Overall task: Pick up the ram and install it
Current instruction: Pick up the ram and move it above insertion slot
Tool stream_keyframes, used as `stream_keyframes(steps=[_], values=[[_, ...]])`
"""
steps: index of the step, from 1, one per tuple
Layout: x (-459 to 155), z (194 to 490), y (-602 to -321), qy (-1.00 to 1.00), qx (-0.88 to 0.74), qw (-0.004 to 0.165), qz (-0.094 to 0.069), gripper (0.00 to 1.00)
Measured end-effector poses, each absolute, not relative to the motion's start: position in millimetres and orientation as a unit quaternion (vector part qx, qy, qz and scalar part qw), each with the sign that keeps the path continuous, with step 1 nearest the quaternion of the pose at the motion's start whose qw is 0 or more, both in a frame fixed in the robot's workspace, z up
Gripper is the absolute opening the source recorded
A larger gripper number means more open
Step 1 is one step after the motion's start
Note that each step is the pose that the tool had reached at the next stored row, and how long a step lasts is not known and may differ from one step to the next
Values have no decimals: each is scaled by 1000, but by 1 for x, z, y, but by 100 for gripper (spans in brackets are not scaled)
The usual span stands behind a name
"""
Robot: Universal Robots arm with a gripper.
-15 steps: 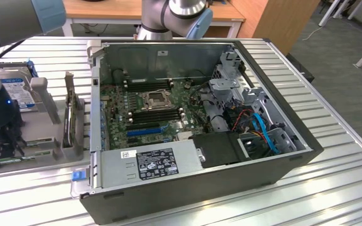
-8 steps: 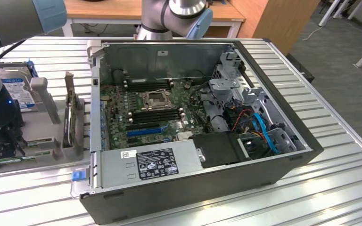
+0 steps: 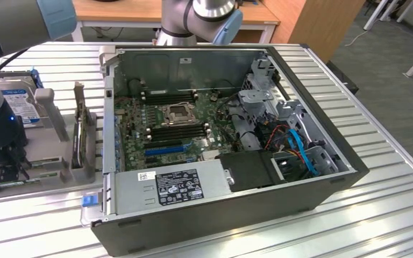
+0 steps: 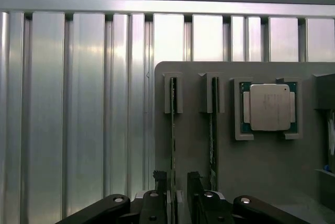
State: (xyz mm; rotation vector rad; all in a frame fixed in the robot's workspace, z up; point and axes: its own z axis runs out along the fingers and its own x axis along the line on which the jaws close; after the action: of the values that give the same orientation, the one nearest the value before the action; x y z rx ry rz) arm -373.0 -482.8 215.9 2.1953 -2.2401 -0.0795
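The released jaws straddle the ram (image 4: pixel 173 130) in its grey holder (image 4: pixel 251 166), so it is not yet lifted or installed.

Lab: aluminium bench (image 3: pixel 383 183), opened PC (image 3: pixel 214 141)

The ram (image 4: pixel 173 130) is a long, thin, dark-green circuit-board stick. It is seen edge-on, so its chips cannot be made out. It stands upright on its long edge in a narrow slot of the flat grey plastic holder tray (image 4: pixel 261 171), with one end seated in a small grey bracket. The slot is the one nearest the tray's side edge, with the bracketed end close to a corner.
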Motion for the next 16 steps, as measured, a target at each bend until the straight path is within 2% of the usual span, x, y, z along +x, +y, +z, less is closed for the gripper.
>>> stream_keyframes(steps=[16], values=[[-373, 211, -484, -714, 700, 2, -25, 30]])
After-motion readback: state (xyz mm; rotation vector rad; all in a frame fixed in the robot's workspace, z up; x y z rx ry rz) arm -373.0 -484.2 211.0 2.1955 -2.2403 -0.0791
